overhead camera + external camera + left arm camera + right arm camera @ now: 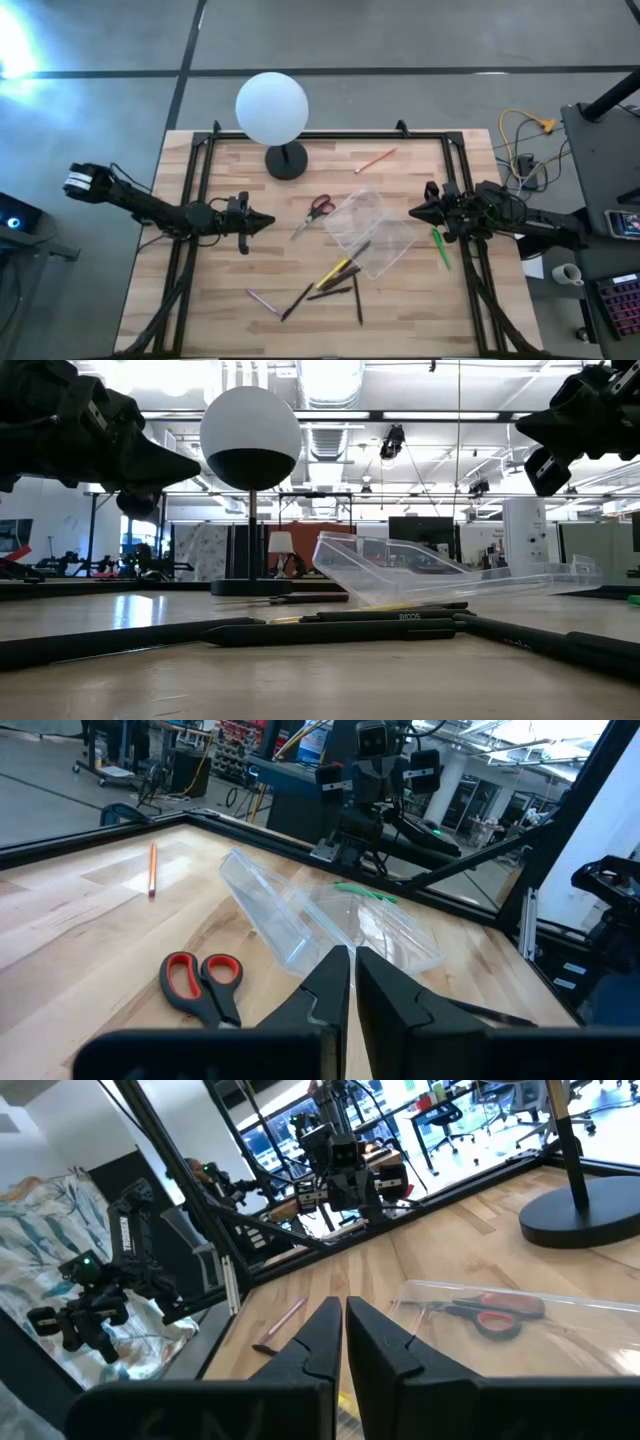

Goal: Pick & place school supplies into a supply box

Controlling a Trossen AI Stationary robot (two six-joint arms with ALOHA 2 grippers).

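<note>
The left gripper (268, 221) hovers over the left part of the wooden table (220, 300), its two fingers pressed together and holding nothing. The right gripper (414, 211) hovers at the right side, fingers also together and empty, pointing toward the left one. Between them lies the clear plastic supply box (368, 232), open, with its lid tilted up. The red-handled scissors (314, 212) lie just beside the box, on its left. The green marker (440, 247) lies near the right gripper, outside the box. An orange pencil (375, 160) lies near the far edge. A yellow pencil (335, 272), dark pens (357, 298) and a pink pen (263, 300) are scattered in front of the box. The white globe lamp (272, 108) stands at the far side
</note>
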